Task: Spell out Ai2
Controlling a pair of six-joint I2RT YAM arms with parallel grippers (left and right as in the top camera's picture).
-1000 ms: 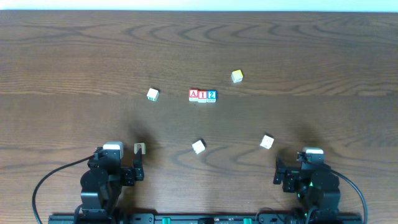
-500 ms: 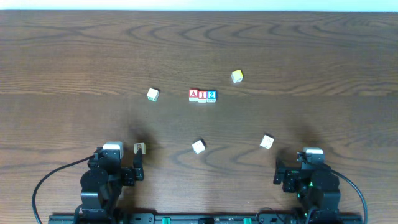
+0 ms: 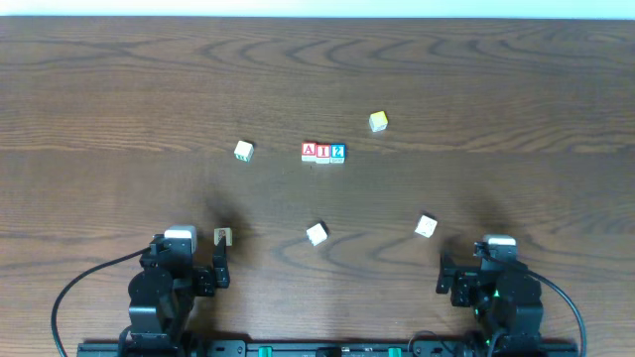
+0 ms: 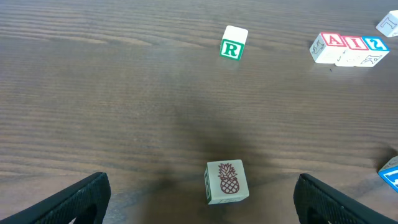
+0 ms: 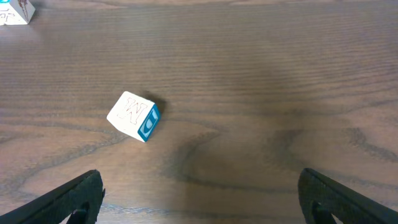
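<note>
The left gripper sits low at the near edge of the table, its fingers spread wide with nothing between them. Just ahead of it lies a pineapple block, apart from either finger. Farther up-table stands an R block, green letter facing the wrist camera.

Right of that is the row that matters: the A block, the I block and the 2 block. They stand side by side and seem to touch, with the row's long axis running left to right across the table. From overhead it reads A, I, 2 in order, the first two in red and the digit in blue. The row lies well ahead of both arms and between them – somewhat nearer the left one. By my reading the word is already spelled, so any coming move would be at most a nudge to square the line.

Nearer the arms, a pale block lies loose, and a yellow block sits beyond the row to its right. A W block rests tilted near the right gripper, which is likewise wide open and empty.
</note>
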